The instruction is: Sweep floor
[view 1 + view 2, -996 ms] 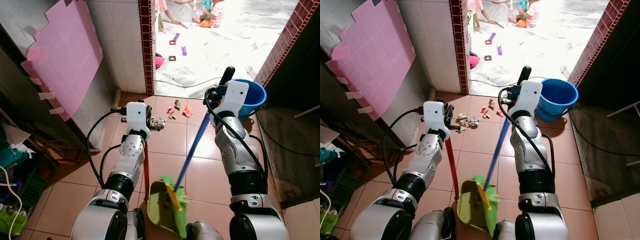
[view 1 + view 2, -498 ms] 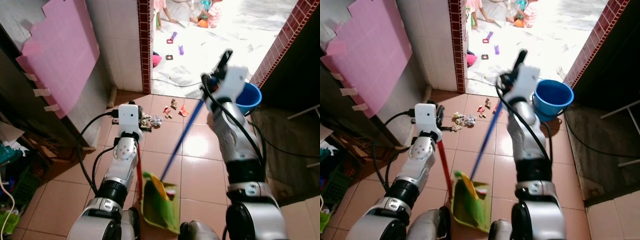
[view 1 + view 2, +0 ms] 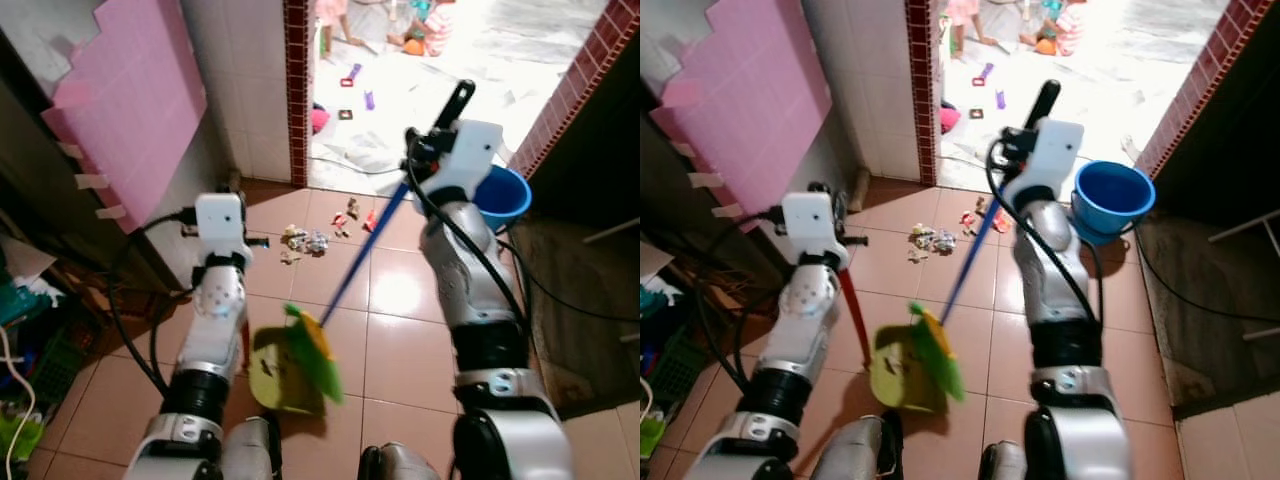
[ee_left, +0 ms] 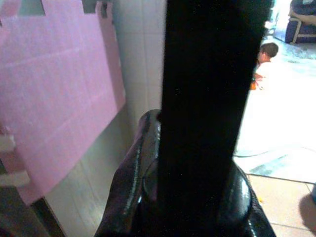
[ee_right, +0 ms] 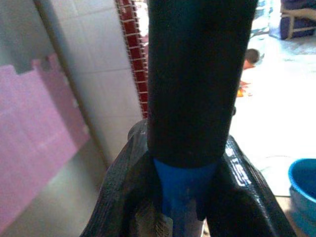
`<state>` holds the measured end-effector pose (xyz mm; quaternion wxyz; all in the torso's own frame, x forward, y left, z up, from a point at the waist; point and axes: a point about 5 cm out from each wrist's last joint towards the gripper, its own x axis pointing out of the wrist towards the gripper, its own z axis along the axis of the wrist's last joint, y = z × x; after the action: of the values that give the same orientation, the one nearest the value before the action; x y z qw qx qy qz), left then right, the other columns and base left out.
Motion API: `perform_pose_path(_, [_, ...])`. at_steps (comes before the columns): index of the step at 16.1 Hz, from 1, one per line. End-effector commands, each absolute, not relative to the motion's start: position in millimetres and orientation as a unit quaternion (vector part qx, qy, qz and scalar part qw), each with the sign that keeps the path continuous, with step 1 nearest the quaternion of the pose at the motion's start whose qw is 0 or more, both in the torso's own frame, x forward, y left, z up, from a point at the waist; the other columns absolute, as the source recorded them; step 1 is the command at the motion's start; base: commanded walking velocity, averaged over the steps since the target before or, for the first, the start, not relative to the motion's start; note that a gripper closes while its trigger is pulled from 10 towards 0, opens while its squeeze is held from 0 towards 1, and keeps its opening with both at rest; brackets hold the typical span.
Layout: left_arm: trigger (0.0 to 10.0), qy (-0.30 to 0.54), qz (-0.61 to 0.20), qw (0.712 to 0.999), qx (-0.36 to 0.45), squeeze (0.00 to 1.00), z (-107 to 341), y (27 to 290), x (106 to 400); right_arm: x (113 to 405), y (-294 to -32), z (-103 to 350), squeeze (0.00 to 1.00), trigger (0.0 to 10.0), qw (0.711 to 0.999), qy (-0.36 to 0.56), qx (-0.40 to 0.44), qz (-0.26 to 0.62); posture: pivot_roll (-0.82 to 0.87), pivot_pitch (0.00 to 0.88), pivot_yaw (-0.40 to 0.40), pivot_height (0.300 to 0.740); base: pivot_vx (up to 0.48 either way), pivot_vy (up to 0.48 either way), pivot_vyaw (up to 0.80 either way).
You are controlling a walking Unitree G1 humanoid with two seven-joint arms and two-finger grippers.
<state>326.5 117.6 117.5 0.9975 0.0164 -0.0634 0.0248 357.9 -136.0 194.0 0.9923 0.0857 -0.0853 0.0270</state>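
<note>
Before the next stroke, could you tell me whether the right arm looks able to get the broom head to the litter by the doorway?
Probably yes. The right gripper is shut on the broom, whose green head hangs over the dustpan; the tiles between it and the litter look bare.

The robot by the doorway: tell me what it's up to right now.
It is sweeping. The right gripper holds the blue broom, whose green head rests at the yellow-green dustpan. The left gripper holds the dustpan's red handle. A small pile of litter lies on the tiles ahead, not yet swept in. A blue bucket stands by the doorway.
</note>
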Motion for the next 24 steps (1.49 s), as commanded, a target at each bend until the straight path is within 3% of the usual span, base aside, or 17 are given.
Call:
perform_pose_path(1, [10.0, -0.069, 0.026, 0.997, 0.021, 0.0, 120, 116, 326, 357, -147, 214, 0.0, 10.0, 0.988, -0.139, 0.071, 0.011, -0.02, 0.045, 0.011, 0.74, 0.0, 0.0, 0.0])
perform_pose_path(9, [10.0, -0.032, 0.011, 0.999, 0.003, 0.0, 122, 119, 324, 369, -150, 265, 0.0, 10.0, 0.973, -0.225, 0.041, 0.019, -0.01, 0.025, -0.006, 0.74, 0.0, 0.0, 0.0])
perform_pose_path(12, [10.0, -0.031, 0.033, 0.998, 0.052, 0.0, 114, 126, 321, 369, -159, 249, 0.0, 10.0, 0.979, -0.205, 0.0, 0.0, 0.01, 0.032, -0.014, 0.74, 0.0, 0.0, 0.0])
perform_pose_path(15, [10.0, -0.017, 0.037, 0.997, 0.068, 0.0, 110, 119, 325, 362, -173, 224, 0.0, 10.0, 0.977, -0.179, -0.108, -0.047, -0.01, 0.047, 0.004, 0.74, 0.0, 0.0, 0.0])
perform_pose_path(20, [10.0, -0.014, 0.02, 0.997, 0.08, 0.0, 100, 86, 337, 354, -176, 179, 0.0, 10.0, 0.981, -0.13, -0.132, -0.055, -0.05, 0.062, 0.017, 0.74, 0.0, 0.0, 0.0])
perform_pose_path(24, [10.0, 0.009, 0.029, 0.999, 0.024, 0.0, 93, 78, 341, 354, -163, 155, 0.0, 10.0, 0.99, -0.09, -0.101, -0.03, -0.08, 0.059, 0.004, 0.74, 0.0, 0.0, 0.0])
